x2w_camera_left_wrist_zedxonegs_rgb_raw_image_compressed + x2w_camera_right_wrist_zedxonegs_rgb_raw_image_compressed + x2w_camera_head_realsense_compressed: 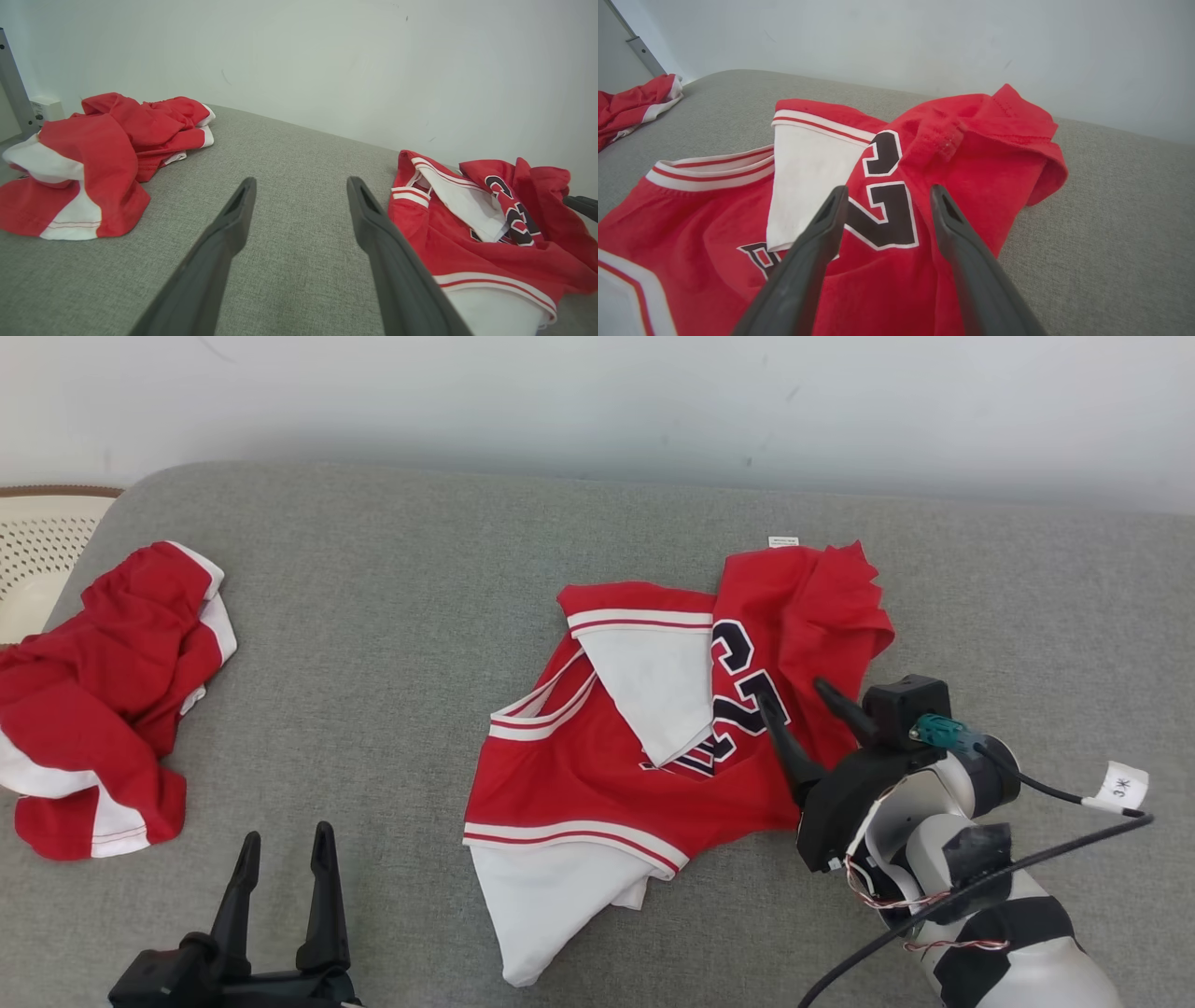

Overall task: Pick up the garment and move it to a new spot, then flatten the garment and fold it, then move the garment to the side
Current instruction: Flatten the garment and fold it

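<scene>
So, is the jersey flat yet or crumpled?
Crumpled: the jersey lies rumpled on the grey cushion, a white panel flipped across its numerals and its far corner humped into folds.

Right forearm (934, 798): pale shell banded black; teal connector (936, 732); black cable (1050, 791) (white tag (1120, 787), marked); thin red-and-white wires (878, 899). Right gripper (793, 691) and left gripper (287, 834): long, tapered, matte-black fingers.

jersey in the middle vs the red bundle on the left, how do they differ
The jersey shows black, white-edged numerals; the bundle shows none. The jersey lies partly spread, a white panel flipped over it; the bundle is crumpled in a heap. The right gripper has open fingers over the jersey, not the bundle. Both are red with white panels, on the grey cushion.
</scene>
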You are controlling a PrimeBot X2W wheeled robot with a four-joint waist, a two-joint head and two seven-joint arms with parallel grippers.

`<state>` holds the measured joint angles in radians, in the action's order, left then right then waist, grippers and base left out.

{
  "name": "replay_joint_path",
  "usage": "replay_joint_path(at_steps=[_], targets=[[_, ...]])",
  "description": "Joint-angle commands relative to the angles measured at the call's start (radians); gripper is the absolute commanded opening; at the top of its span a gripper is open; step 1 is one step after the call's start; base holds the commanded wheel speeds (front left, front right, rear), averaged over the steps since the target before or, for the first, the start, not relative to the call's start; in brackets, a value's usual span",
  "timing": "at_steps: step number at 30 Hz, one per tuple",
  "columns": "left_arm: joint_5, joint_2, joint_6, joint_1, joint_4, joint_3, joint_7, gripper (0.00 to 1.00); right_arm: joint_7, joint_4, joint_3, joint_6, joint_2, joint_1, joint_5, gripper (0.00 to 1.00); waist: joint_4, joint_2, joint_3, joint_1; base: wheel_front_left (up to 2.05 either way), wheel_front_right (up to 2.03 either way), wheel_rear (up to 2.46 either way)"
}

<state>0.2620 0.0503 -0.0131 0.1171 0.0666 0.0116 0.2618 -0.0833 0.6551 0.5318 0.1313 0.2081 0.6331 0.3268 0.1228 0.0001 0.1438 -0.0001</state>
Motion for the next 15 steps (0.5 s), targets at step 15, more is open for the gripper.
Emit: replay_joint_path(at_steps=[15], targets=[[0.002, 0.000, 0.000, 0.002, -0.003, -0.013, 0.004, 1.00, 0.048, -0.184, -0.106, -0.001, 0.038, -0.083, 0.046, 1.00, -0.004, -0.0001, 0.008, 0.0001, 0.00, 0.00, 0.00]])
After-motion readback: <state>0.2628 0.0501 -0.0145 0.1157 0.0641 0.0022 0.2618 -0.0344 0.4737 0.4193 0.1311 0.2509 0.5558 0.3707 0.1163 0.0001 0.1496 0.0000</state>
